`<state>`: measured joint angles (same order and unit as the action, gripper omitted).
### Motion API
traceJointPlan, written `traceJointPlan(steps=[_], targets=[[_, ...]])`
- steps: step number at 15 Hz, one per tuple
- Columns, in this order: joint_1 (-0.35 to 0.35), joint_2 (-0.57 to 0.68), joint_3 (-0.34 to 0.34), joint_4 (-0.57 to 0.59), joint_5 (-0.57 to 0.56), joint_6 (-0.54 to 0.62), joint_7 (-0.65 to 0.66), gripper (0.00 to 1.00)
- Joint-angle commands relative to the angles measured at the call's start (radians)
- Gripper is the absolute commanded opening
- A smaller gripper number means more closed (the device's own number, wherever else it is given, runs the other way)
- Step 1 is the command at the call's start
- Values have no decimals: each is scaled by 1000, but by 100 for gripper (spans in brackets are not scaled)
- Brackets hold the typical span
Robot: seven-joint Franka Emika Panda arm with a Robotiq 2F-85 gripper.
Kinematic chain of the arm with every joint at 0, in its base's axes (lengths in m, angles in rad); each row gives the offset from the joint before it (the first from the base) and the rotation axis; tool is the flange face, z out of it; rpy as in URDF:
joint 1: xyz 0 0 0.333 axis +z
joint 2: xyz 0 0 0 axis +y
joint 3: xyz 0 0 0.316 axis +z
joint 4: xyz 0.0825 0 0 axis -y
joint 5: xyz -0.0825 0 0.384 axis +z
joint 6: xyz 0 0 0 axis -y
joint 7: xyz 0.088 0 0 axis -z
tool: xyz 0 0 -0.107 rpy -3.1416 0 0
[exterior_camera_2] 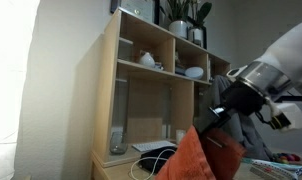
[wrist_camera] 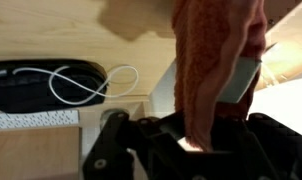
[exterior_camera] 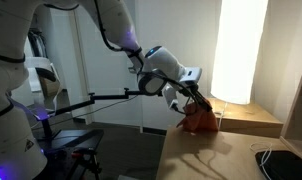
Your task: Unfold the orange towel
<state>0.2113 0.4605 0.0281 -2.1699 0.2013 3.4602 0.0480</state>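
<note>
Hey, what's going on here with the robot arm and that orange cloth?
The robot's gripper is shut on the orange towel and holds it up by one part over the wooden table. The towel hangs from the grip in a rumpled bunch, not yet spread out. From these views it is unclear whether its lower end touches the table.

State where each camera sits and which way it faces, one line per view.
Exterior view: beside the table, facing across it toward a bright light; shows the white arm and the tool gripping the orange towel.
Exterior view: low by the table, facing the wooden shelf; shows the tool at right.
Wrist view: on the wrist, looking past the tool at the table and a black pad.
Shared: all three show the towel hanging from the shut tool.
</note>
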Motion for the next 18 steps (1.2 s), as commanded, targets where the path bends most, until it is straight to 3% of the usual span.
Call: traceJointPlan(steps=[1, 10, 14, 15, 18], targets=[[7, -21, 5, 2, 0, -1, 0, 0], [7, -37, 5, -3, 0, -2, 0, 0], [190, -38, -203, 37, 113, -2, -45, 0], [288, -25, -318, 77, 193, -2, -65, 0], [474, 40, -553, 160, 400, -3, -152, 0]])
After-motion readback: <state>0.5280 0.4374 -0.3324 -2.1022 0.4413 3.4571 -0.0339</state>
